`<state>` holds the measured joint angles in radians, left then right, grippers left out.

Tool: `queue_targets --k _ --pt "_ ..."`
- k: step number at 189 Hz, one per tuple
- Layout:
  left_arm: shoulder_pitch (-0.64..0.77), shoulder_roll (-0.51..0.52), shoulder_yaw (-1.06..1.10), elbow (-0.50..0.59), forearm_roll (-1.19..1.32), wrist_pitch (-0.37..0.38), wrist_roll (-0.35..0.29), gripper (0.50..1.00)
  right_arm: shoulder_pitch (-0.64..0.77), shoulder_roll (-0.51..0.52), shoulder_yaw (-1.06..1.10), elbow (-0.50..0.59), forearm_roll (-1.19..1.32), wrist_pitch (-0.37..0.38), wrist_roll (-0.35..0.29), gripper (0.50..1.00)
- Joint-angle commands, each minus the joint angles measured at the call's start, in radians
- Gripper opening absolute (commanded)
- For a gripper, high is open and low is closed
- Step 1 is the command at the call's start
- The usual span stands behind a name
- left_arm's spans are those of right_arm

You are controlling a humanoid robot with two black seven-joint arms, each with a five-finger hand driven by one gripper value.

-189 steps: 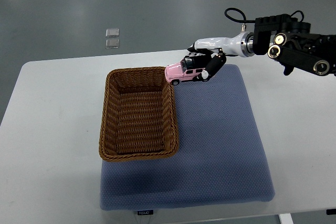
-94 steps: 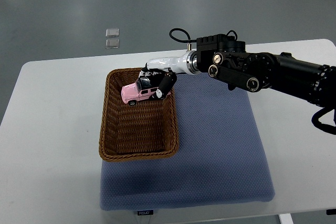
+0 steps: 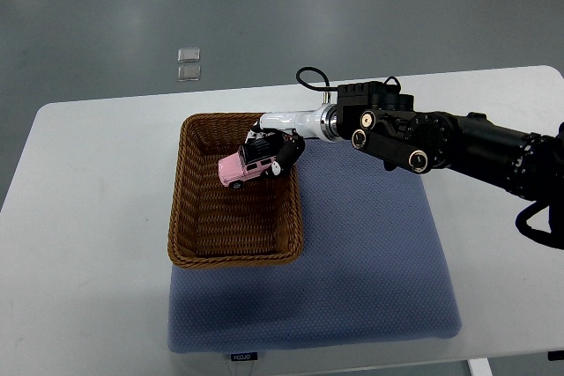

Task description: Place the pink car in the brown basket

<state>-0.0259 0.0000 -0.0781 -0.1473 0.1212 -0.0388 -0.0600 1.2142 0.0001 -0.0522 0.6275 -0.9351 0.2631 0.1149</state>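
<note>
- The right hand [image 3: 275, 149] reached in from the right edge, its black arm stretched across the white table [image 3: 88, 217] and over the far edge of the blue cushion [image 3: 370, 244].
- Its fingers [image 3: 287, 152] were curled around the pink car [image 3: 245, 167], gripping it at the rear end and roof.
- The pink car stuck out to the left of the fingers, tilted, with its front end pointing down and left.
- Directly below the fingers lay the brown basket [image 3: 189, 244]; the car was held over the basket's far right part, inside the line of its rim.
- Whether the car's wheels touched the woven floor could not be told from this steep view.
- The basket's right rim ran just under the wrist, and the basket rested partly on the cushion, partly on the table.
- Beyond the fingers, well apart on the grey floor, sat two small clear squares [image 3: 189, 62].
- The left arm did not show.
</note>
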Motion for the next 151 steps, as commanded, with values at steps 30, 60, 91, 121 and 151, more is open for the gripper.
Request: queue_targets --k 30,60,91,121,151 --pt "0.0 0.0 0.001 0.002 0.0 0.0 0.0 1.0 0.007 0.0 0.012 0.001 0.007 0.008 0.0 0.911" --pt "0.0 0.0 0.001 0.002 0.0 0.0 0.0 1.0 0.013 0.0 0.031 0.001 0.019 0.01 0.0 0.911" --pt "0.0 0.0 0.003 0.002 0.0 0.0 0.0 1.0 0.025 -0.051 0.127 0.012 0.084 0.013 0.002 0.911" --pt "0.0 0.0 0.003 0.0 0.0 0.0 0.0 1.0 -0.085 -0.175 0.371 0.017 0.255 0.018 0.014 0.911" --pt "0.001 0.0 0.005 0.0 0.0 0.0 0.0 1.0 -0.243 -0.209 0.661 0.017 0.45 0.041 0.055 0.911"
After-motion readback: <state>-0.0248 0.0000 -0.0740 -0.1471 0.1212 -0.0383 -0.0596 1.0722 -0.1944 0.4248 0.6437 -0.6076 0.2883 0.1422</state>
